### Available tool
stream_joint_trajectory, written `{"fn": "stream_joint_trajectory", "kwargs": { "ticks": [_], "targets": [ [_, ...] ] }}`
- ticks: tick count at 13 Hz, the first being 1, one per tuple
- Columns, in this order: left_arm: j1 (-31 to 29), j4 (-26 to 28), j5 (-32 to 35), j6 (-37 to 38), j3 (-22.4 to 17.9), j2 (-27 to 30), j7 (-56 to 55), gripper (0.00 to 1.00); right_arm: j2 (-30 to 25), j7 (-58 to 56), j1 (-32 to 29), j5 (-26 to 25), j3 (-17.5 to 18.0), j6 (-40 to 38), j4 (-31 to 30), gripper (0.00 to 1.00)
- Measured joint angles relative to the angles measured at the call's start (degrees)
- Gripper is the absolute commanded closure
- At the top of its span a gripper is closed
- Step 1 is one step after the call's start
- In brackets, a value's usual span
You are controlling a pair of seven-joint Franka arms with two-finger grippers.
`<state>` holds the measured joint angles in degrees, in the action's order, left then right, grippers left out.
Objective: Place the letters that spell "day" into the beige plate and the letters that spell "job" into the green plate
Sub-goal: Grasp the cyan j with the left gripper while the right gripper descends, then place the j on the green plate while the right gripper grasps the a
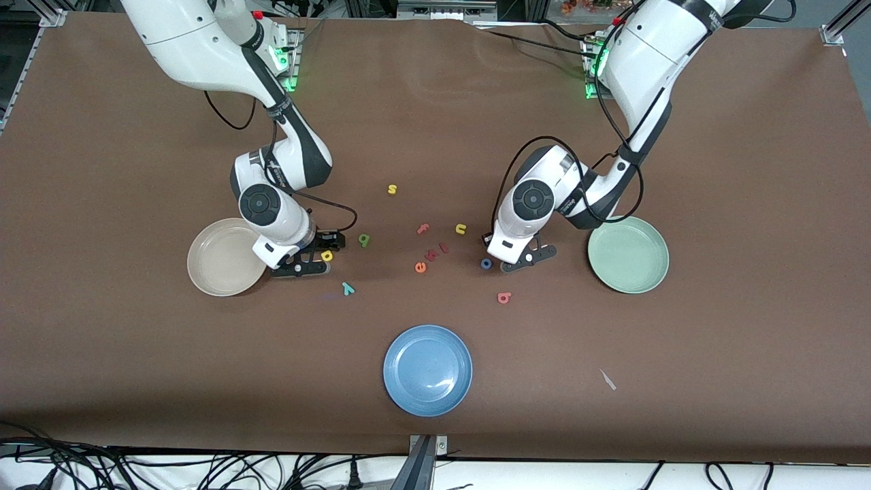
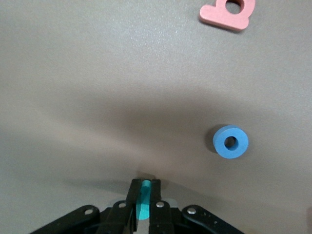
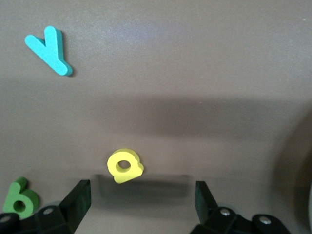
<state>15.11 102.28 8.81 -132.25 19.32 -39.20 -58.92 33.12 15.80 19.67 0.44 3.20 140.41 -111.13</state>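
My left gripper (image 1: 518, 261) is down at the table beside the green plate (image 1: 628, 255), shut on the teal j (image 2: 145, 194), which shows as a thin strip between its fingers. The blue o (image 2: 231, 142) lies close beside it and the salmon b (image 2: 228, 13) lies nearer the front camera. My right gripper (image 3: 141, 195) is open and low, next to the beige plate (image 1: 224, 257). The yellow a (image 3: 125, 165) lies just ahead of the gap between its fingers, untouched. Nearby lie the dark green d (image 3: 20, 201) and the teal y (image 3: 49, 50).
Between the two grippers lie a yellow s (image 1: 392, 189), a pink f (image 1: 422, 229), a yellow u (image 1: 461, 229), an orange e (image 1: 420, 267) and two small red letters. A blue plate (image 1: 427, 369) sits nearest the front camera.
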Motion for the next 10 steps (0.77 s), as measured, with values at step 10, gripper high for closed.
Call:
{"fn": "stream_joint_trajectory", "kwargs": {
  "ticks": [10],
  "targets": [
    [-0.11,-0.28,0.01,0.6,0.0,0.78,-0.06,1.0,0.39,-12.39,-0.02,0.0,0.9,-0.41,0.53,0.05]
  ]
}}
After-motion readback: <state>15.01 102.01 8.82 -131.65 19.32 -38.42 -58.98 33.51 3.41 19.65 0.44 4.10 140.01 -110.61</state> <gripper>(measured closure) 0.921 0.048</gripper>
